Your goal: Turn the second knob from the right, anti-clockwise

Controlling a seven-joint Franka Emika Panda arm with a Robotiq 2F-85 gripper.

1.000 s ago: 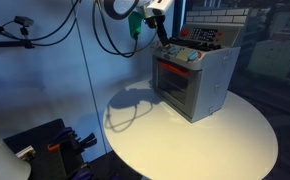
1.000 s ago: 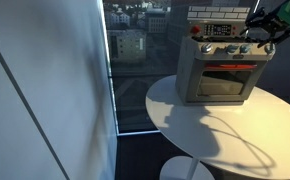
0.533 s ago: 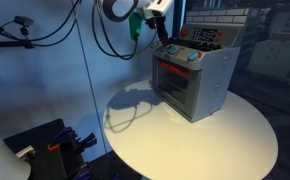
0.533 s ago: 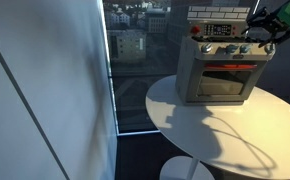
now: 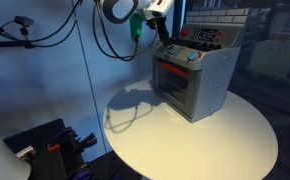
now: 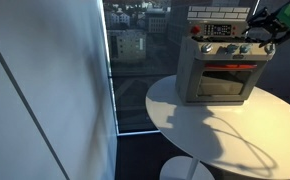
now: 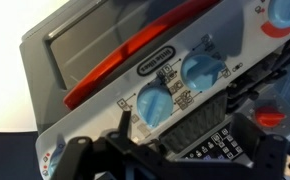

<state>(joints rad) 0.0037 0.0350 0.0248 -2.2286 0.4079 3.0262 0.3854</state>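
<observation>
A grey toy oven (image 5: 197, 80) (image 6: 220, 75) with a red-trimmed door stands on the round white table (image 5: 195, 135). A row of blue knobs (image 5: 181, 55) (image 6: 225, 48) runs along its front panel. My gripper (image 5: 163, 40) (image 6: 257, 38) hovers at one end of that row, just above and in front of the panel. In the wrist view two blue knobs (image 7: 155, 103) (image 7: 203, 68) lie just beyond my gripper (image 7: 190, 140), and a third (image 7: 280, 12) shows at the top right. The jaws stand apart with nothing between them and touch no knob.
The oven's back panel with red and dark buttons (image 6: 220, 28) rises behind the knobs. A window with a city view (image 6: 135, 60) is beside the table. Black equipment (image 5: 45, 145) sits low on the floor, and cables (image 5: 110, 40) hang from the arm.
</observation>
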